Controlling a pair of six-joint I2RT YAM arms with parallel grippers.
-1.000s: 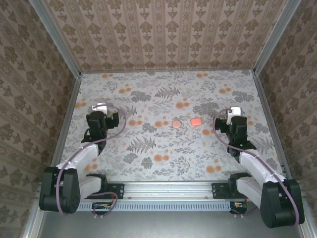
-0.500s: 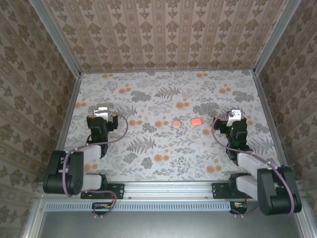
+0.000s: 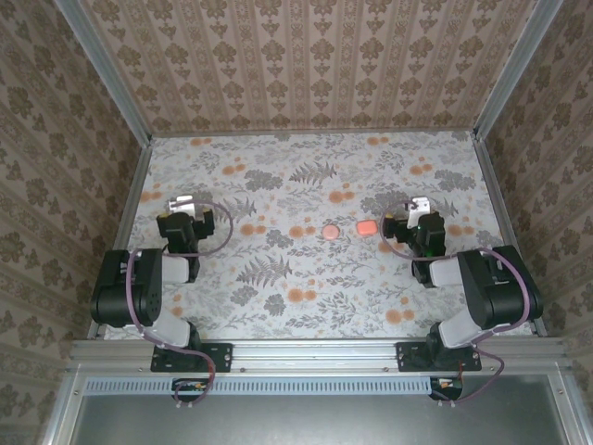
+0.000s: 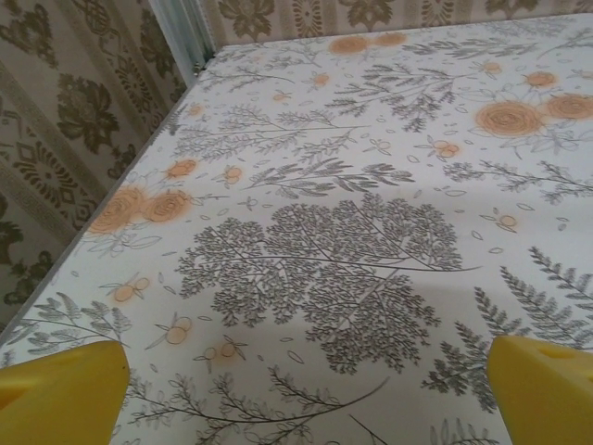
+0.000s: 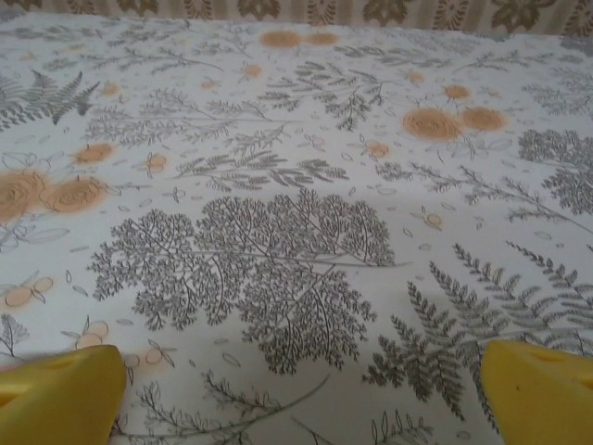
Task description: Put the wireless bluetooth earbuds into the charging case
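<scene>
Earbuds [image 3: 329,230] lie mid-frame on the floral counter [image 3: 278,167], one round and a squarish one [image 3: 367,227] to its right, among orange printed flowers [image 3: 303,295]. Right gripper [image 3: 412,215] sits just right of them, left gripper [image 3: 182,206] well apart at left. Both gape wide, holding nothing.

One earbud [image 3: 329,231] lies just left of the other earbud [image 3: 367,227] on the table [image 3: 278,185], nearer the right arm [image 3: 491,287].

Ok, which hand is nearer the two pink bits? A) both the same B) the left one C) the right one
C: the right hand sits just beside the pink bits, while the left hand is far off to the other side.
</scene>
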